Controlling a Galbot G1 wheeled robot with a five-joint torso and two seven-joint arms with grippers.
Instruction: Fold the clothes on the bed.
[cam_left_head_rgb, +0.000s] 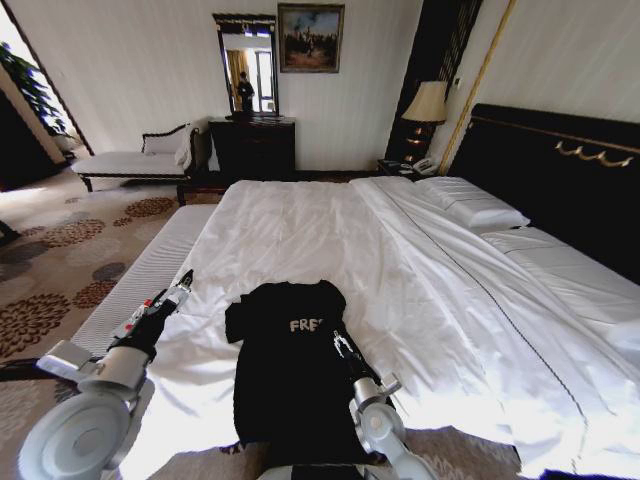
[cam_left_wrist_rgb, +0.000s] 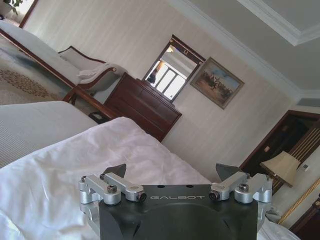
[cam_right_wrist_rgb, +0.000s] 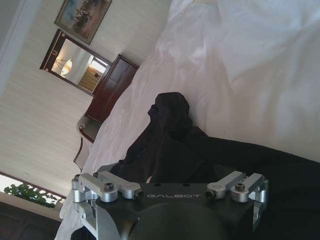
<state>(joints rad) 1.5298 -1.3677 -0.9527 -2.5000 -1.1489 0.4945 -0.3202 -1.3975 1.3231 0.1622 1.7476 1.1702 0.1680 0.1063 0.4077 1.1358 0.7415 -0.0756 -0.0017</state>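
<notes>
T-shirt (cam_left_head_rgb: 290, 380) lies flat at the bed's (cam_left_head_rgb: 400, 260) near edge (lettering up). Left tool (cam_left_head_rgb: 183, 284) beside its sleeve, fingers apart. Right tool (cam_left_head_rgb: 341, 343) over the cloth; fingers apart, nothing held.

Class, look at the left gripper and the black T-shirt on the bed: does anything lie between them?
Nothing visible does. The left gripper, open, hovers over bare white duvet beside the T-shirt; the duvet alone separates them. The right gripper is over the shirt.
</notes>
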